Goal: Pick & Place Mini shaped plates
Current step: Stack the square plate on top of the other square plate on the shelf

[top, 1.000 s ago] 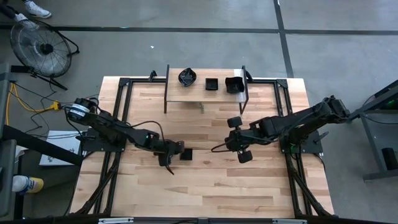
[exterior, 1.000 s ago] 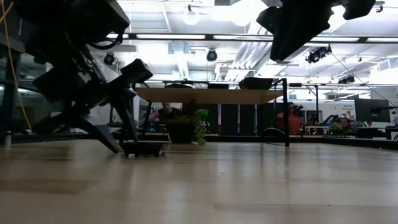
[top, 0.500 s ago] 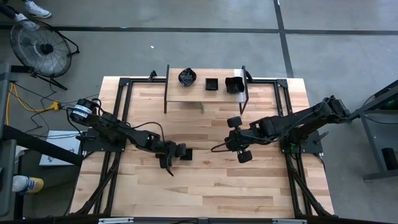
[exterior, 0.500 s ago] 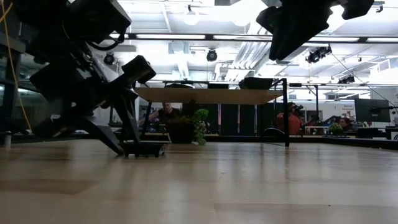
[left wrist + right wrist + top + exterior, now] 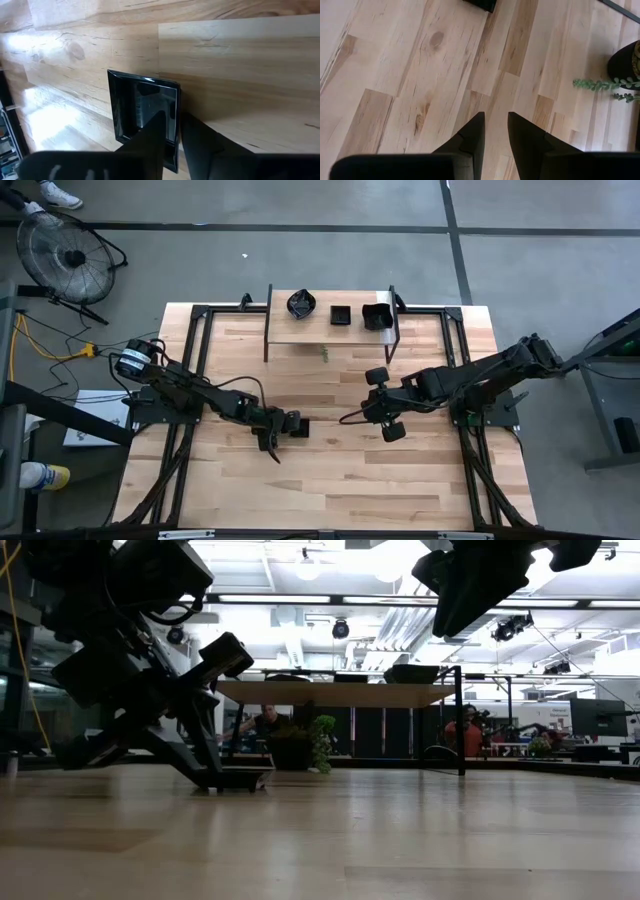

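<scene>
Since the earlier frame, the left gripper (image 5: 172,131) has been narrowed onto the rim of a square mini shaped plate (image 5: 142,107), glossy black with a raised rim, lying flat mid-table (image 5: 330,480). Above bare wood, the right gripper (image 5: 495,131) is held slightly parted, empty.
</scene>
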You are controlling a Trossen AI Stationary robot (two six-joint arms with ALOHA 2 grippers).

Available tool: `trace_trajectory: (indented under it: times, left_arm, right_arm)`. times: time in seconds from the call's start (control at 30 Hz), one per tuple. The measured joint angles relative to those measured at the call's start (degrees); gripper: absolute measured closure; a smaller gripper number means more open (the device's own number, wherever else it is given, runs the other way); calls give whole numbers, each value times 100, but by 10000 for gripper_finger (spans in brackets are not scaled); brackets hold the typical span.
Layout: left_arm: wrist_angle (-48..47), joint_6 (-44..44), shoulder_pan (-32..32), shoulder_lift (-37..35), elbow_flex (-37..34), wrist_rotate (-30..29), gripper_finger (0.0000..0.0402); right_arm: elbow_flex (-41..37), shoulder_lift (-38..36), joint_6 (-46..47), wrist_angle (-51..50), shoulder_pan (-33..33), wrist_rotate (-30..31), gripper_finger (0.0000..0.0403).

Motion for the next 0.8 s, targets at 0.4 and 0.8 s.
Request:
trace_trajectory:
  times: [0.4, 0.8]
  left_arm:
    - [2, 0, -2, 0, -2, -96, 360]
    - [4, 0, 0, 0, -4, -125, 388]
  right_arm:
    - [0, 2, 0, 0, 0, 0, 324]
    - [0, 2, -15, 2, 0, 0, 324]
